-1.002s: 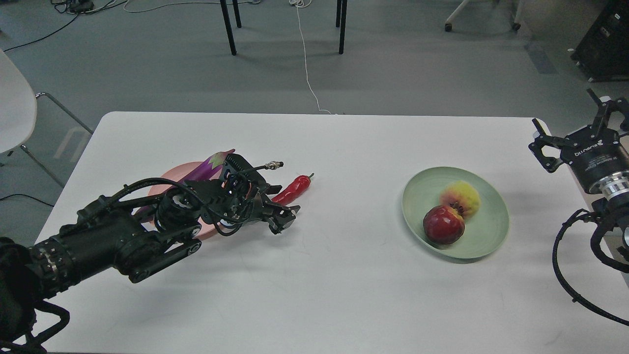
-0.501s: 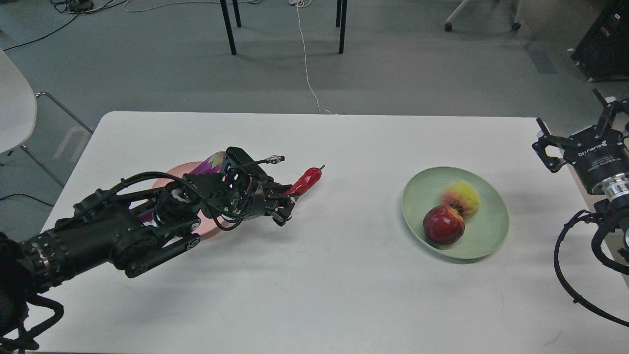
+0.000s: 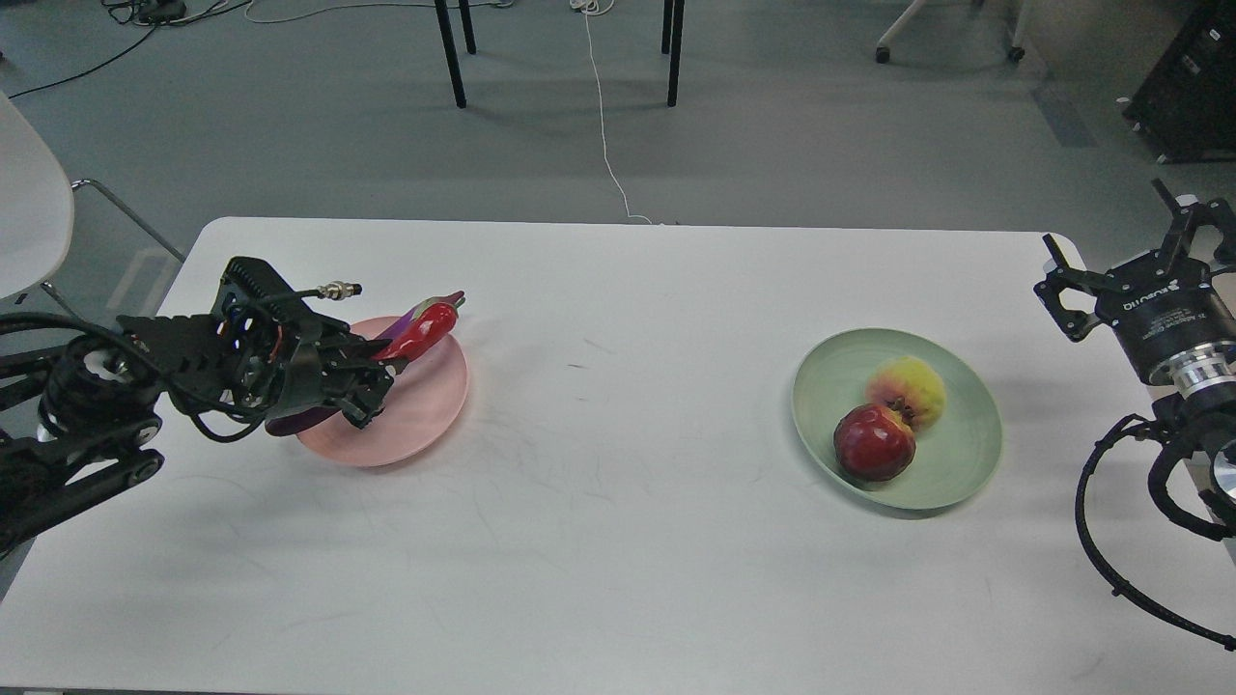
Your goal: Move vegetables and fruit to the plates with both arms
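Observation:
My left gripper (image 3: 372, 372) is shut on the red chili pepper (image 3: 422, 331) and holds it over the pale pink plate (image 3: 415, 415) at the left of the table. The purple eggplant (image 3: 410, 317) lies on that plate, mostly hidden behind the gripper and the chili. The pale green plate (image 3: 951, 454) at the right holds the yellow-pink peach (image 3: 906, 385) and the dark red pomegranate (image 3: 873, 441), touching each other. My right gripper (image 3: 1125, 261) is open and empty, off the table's right edge, apart from the green plate.
The white table (image 3: 628, 541) fills the lower view. Its far edge runs across the upper third. Chair legs (image 3: 449, 53) and a white cable (image 3: 603, 125) lie on the grey floor beyond. A white chair (image 3: 29, 203) stands at the far left.
My left gripper closed on the red chili pepper at the table's centre-left, lifted it and carried it left over the pink plate. The right arm has barely moved.

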`<state>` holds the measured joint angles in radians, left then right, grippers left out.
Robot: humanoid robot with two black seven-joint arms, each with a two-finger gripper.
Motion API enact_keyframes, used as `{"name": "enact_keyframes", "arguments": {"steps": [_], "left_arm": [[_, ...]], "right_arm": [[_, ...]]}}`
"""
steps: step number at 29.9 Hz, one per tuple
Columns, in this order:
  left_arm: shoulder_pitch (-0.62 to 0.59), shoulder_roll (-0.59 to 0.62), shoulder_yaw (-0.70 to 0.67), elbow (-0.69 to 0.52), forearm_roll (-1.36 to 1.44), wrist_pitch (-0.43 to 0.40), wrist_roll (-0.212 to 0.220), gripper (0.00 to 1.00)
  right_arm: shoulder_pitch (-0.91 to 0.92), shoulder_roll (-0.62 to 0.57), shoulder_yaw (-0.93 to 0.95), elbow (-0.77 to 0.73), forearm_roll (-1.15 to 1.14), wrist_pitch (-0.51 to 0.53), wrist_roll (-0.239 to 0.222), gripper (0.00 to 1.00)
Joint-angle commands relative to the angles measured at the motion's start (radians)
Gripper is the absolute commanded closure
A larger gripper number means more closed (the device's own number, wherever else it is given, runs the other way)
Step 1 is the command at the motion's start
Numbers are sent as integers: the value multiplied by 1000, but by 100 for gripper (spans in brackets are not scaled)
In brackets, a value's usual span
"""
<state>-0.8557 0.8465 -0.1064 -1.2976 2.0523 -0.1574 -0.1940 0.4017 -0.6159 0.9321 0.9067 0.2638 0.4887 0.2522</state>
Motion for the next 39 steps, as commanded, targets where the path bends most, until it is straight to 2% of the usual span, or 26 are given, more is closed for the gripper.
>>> {"name": "enact_keyframes", "arguments": {"steps": [1,4,7,9,13,16,22,26,31,34,39], "left_arm": [[20,-15,14,3,3,12,5,77],[27,-35,19,18,3,12,4,55],[58,-33,16,15,2,13,-1,39],[60,-35,11,12,-1,15,-1,23],[55,-30,-13,12,-49,27,1,10],[49,-27,-94,12,-186,30,2,3],[52,-26,-363,33,-709,30,-5,2],[55,-36,-469,76,-1132,30,-5,2],[58,-38,-492,138,-1685,22,-4,2],[56,-37,-498,139,-1888,4,-5,2],[63,-67,-550,193,-2127,-79,-5,2]], "right_arm": [[5,2,-1,0,0,0,-1,2],[8,2,1,0,0,0,-1,2],[6,2,1,-2,0,0,-1,1],[6,-1,1,-2,0,0,-1,2],[3,1,1,-2,0,0,-1,1],[3,1,1,0,0,0,-1,1],[14,1,1,-5,0,0,-1,1],[26,2,4,-23,0,0,-1,1],[37,4,21,-57,0,0,-4,1],[80,15,16,-90,-1,0,-4,1],[118,53,13,-141,0,0,-14,1]]}}
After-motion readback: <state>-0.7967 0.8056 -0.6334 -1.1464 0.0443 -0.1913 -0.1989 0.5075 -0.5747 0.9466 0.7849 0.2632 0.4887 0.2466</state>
